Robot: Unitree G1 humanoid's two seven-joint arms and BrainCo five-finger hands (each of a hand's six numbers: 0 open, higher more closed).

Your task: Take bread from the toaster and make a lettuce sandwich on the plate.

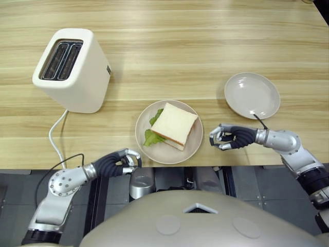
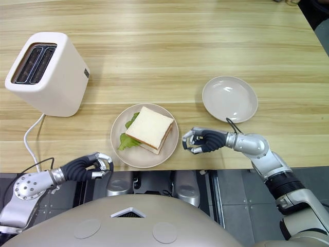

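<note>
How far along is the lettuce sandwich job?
Looks essentially done: the sandwich with lettuce peeking out sits on the plate, and the toaster slots look empty. Nothing is in hand: the left robot hand and right robot hand are curled and empty. Nothing obvious remains.

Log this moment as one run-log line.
state: white-bread lettuce sandwich on round beige plate | left hand: curled, empty, at wooden table edge | right hand: curled, empty, right of plate

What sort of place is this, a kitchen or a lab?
Likely a kitchen-style test setup, not a home kitchen: a plain wooden table bears a toaster, a lettuce sandwich on a plate and an empty plate.
</note>
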